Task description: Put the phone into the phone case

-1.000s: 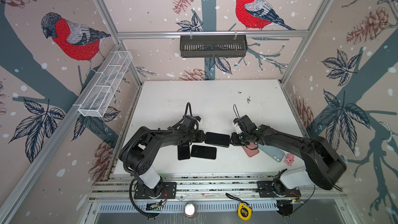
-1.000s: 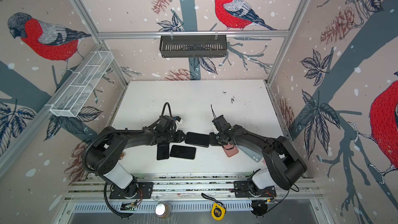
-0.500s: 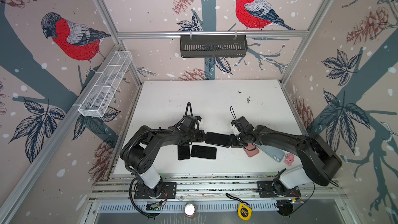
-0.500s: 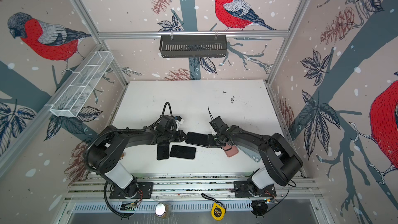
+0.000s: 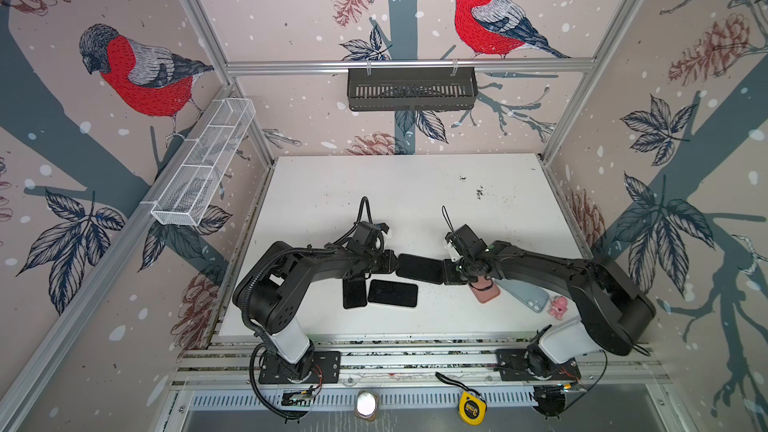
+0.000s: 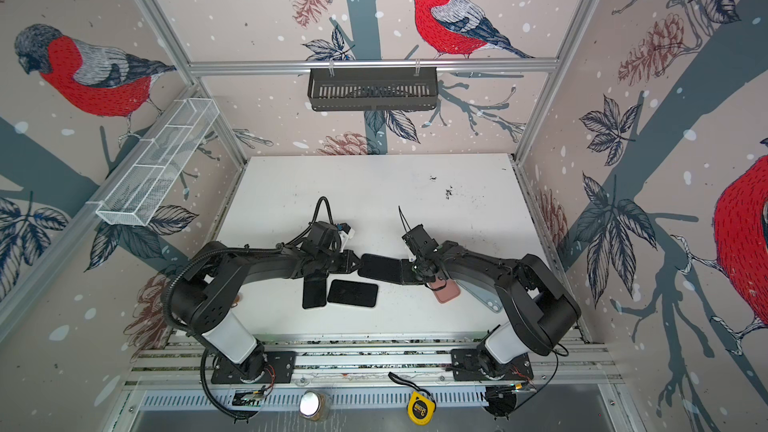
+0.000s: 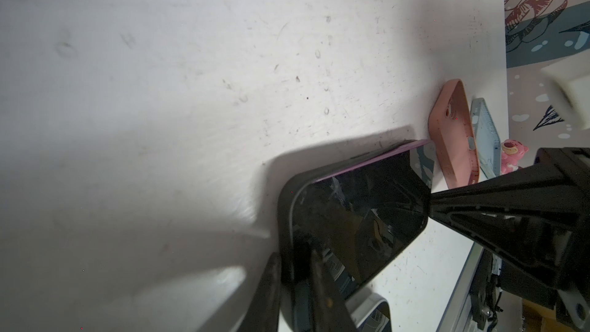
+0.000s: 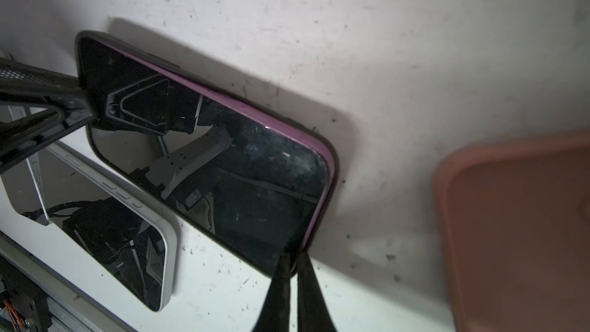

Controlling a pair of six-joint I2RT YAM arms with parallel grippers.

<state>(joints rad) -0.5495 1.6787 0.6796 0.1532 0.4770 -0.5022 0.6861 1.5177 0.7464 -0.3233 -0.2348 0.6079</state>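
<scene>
- Walls (image 5: 291, 118) on three sides carry pink paper with red-breasted birds (image 5: 486, 22), pine cones, leaves and grey-blue branches.
- Aluminium rails (image 5: 291, 65) frame the corners and cross the back wall.
- A black basket (image 5: 411, 89) hangs from the back rail, about midway.
- A white wire basket (image 5: 203, 164) runs along the left rail.
- The white table (image 5: 374, 184) shows dark specks (image 5: 480, 192) towards its far right corner.
- A yellow tape measure (image 5: 471, 409) lies on the ledge below the table's near edge.
- Light is even, shadows soft.

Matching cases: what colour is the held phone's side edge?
Purple, on the black-screened phone; clearest in the right wrist view.
</scene>
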